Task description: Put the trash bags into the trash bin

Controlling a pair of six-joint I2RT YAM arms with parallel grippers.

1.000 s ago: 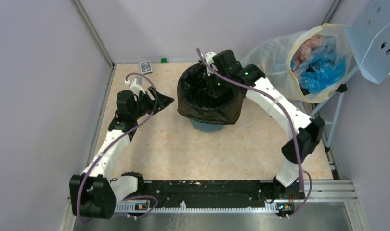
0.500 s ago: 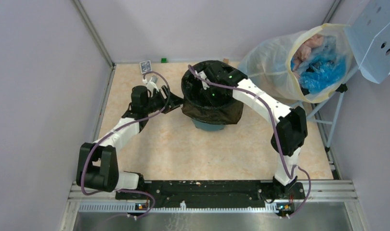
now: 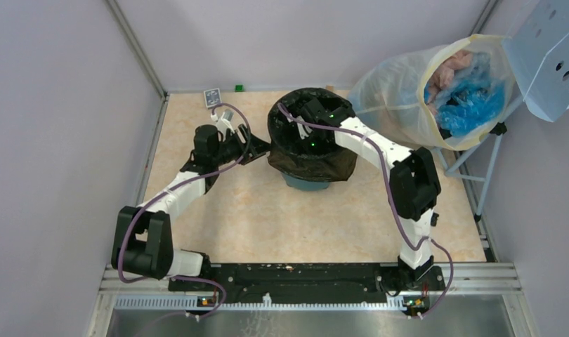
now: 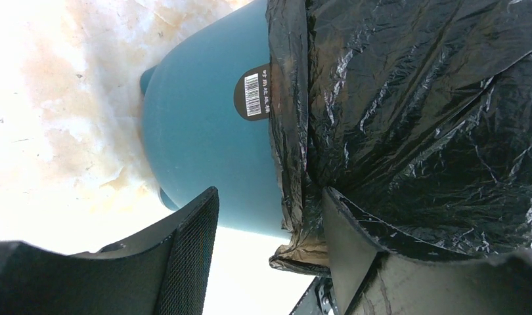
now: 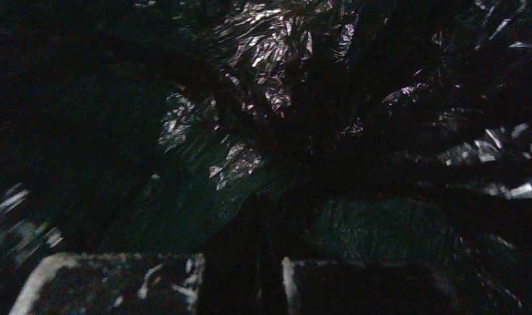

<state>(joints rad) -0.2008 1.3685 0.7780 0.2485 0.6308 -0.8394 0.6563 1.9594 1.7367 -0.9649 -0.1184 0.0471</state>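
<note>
Inspecting the round teal-green plastic bin (image 4: 198,125), you will find it upright on the tan marbled table top (image 3: 267,217). The thin glossy black crinkled plastic bag (image 4: 421,125) lines its mouth and is folded over the rim, with the skirt hanging down the outside wall. The bin's base shows below that skirt. A dark label with a white barcode (image 4: 253,92) sits on the bin's wall, just beside the bag's hem.

Your left gripper (image 4: 270,203) is at the bin's left side. Its jaws are parted, with the hanging hem between them and nothing clamped.

Your right gripper (image 5: 258,249) reaches down inside the bin, surrounded by black film, and is clenched. Whether it pinches any film cannot be told.

A large translucent whitish sack (image 3: 394,91) stands just beside the bin, to its right and rear.
</note>
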